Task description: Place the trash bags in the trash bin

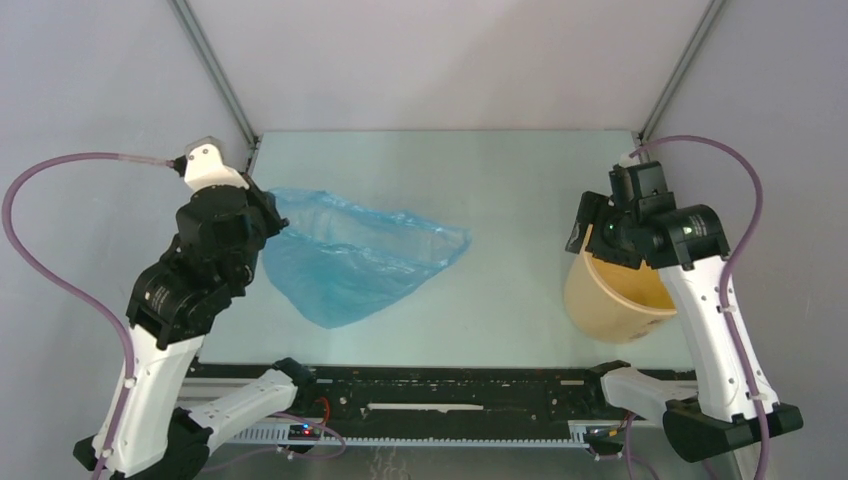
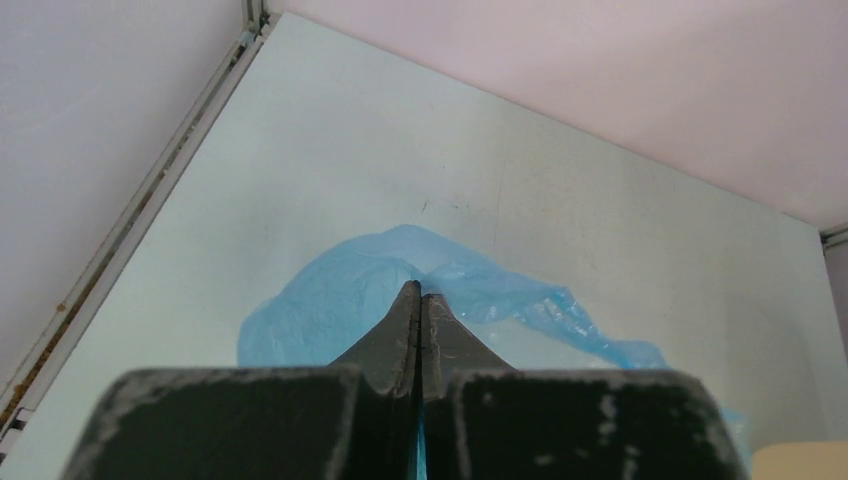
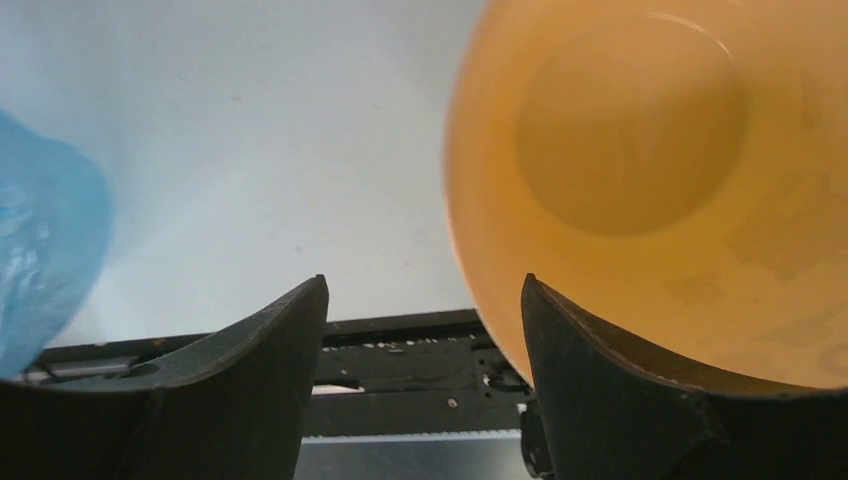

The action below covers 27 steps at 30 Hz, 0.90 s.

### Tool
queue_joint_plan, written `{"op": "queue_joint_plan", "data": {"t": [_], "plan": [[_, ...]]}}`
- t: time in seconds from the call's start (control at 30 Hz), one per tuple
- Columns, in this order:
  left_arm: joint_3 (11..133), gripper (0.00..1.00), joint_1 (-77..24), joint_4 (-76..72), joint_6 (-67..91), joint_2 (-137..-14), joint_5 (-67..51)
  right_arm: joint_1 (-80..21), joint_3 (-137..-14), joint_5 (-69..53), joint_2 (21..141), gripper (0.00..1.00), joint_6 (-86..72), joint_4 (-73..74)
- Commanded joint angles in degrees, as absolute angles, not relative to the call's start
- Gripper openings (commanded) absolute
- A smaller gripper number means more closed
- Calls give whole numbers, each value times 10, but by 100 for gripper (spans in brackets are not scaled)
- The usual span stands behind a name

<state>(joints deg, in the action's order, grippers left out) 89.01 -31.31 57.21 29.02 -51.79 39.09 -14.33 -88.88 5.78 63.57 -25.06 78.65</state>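
As the thin translucent light-blue plastic film trash bag [image 1: 350, 270] was found hanging from the left gripper above the pale table [image 1: 500, 180] toward its left edge, wholly outside the tan round plastic trash bin [image 1: 610, 310], the task was judged to be at an early stage. The bin was recorded near the right edge, toward the near right corner and well apart from the bag. Its interior was seen from the right wrist to hold nothing.

The left gripper [image 2: 420, 290] was observed at the left end of the bag with its fingers pressed together. A sliver of blue film was noted between them, so a pinch on the bag was taken as made. The right gripper [image 3: 422, 280] was found spread wide at the rim of the bin, one finger to each side of the wall, with nothing clamped.

Outstanding items were judged to be carrying the bag across the table, feeding it into the bin and releasing it.
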Motion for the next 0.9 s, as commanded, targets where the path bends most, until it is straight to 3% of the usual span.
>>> {"op": "queue_joint_plan", "data": {"t": [0.0, 0.1, 0.43, 0.63, 0.87], "plan": [[929, 0, -310, 556, 265, -521, 423, -141, -837, 99, 639, 77, -228, 752], [943, 0, -310, 553, 250, -523, 427, -142, -815, 103, 650, 74, -214, 724], [969, 0, -310, 548, 209, -513, 468, -211, -806, 107, 700, 44, -171, 662], [971, 0, -310, 546, 201, -499, 485, -275, -810, 101, 722, 13, -175, 634], [976, 0, -310, 543, 191, -488, 505, -394, -874, 47, 774, 0, -167, 593]]}}
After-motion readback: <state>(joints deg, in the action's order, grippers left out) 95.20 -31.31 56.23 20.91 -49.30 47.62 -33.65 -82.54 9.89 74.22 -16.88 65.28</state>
